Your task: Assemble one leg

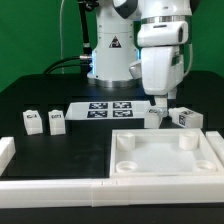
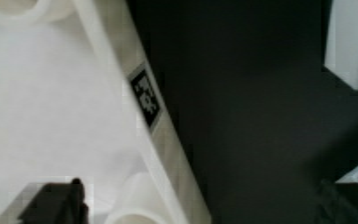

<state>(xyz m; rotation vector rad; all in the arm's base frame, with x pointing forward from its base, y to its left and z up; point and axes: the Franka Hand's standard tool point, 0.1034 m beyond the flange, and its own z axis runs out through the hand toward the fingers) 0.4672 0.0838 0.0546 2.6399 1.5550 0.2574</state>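
gripper fingers (image 2: 51, 203) cut off, tag (image 2: 146, 97) blurred

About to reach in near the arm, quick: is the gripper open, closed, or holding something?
Gripper: open, holding nothing; in the wrist view its two visible fingers sit far apart.

We see a green wall (image 1: 30, 40) at the back, from 9 o'clock up over 12 o'clock to 3 o'clock. It is flat and plain. Below it lies a big black table (image 1: 50, 95). Soft light makes the table top look a bit gray. At 6 o'clock a low white rail (image 1: 60, 190) runs along the near edge.
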